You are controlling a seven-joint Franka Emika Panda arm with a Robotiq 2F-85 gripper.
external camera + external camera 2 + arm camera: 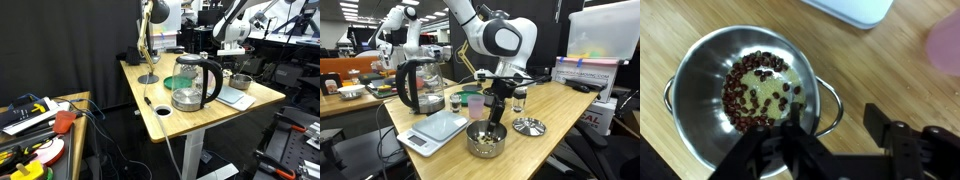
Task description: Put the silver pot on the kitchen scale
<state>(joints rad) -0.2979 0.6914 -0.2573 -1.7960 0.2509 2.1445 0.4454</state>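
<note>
The silver pot [740,95] is a shiny round pot with a loop handle and holds dark beans on pale dry grains. It stands on the wooden table in both exterior views [487,140] [241,82]. The kitchen scale [435,128] is a flat pale slab lying just beside the pot; it also shows in an exterior view [235,97], and its corner shows at the top of the wrist view [855,8]. My gripper [837,120] is open and lowered onto the pot [495,122]. One finger is inside the rim, the other outside by the handle.
A tall glass kettle [418,85] with a black handle stands behind the scale. A metal lid [528,126] lies beside the pot. A pink cup [474,103], a small glass [456,101] and a green disc [470,91] stand behind. The table edge [520,165] is close.
</note>
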